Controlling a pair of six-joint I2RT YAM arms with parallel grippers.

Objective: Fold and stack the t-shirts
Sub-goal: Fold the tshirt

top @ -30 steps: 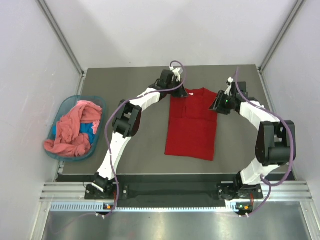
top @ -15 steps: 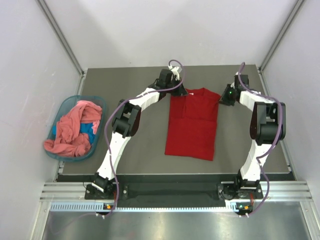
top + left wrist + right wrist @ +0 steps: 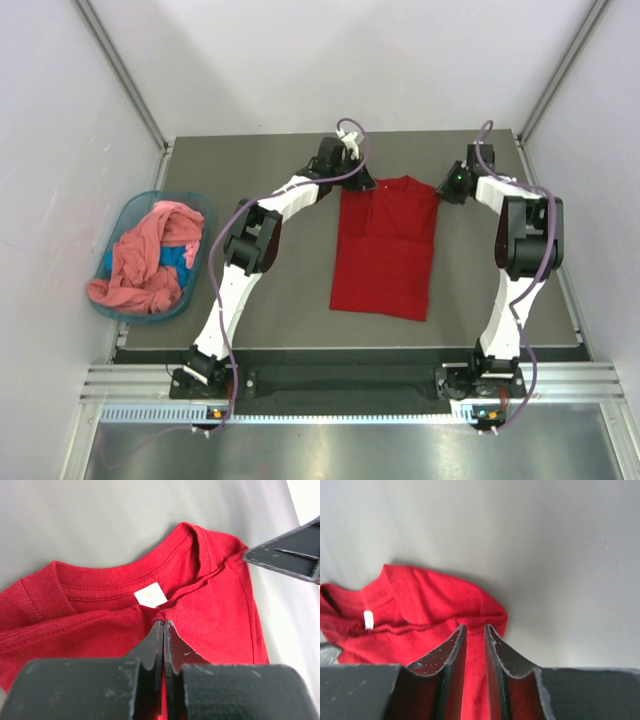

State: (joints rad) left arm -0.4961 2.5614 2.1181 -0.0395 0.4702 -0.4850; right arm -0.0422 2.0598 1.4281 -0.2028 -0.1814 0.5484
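Red cloth is what both arms are set on. The red t-shirt [image 3: 385,250] lies flat on the table [image 3: 290,300], its sides folded in and its collar at the far end. Your left fingers [image 3: 155,645] are pressed together. The cloth puckers right at their tips, just beneath the white neck label [image 3: 150,595], so they look to be nipping the collar fold. Your right fingers [image 3: 451,650] stand narrowly parted at the shoulder corner, with red showing between them; whether they grip it I cannot tell. Two holds at the collar end would suit drawing it towards the hem. The salmon-pink t-shirt [image 3: 140,255] sits in the teal basket [image 3: 120,215], well apart from both pairs of fingers.
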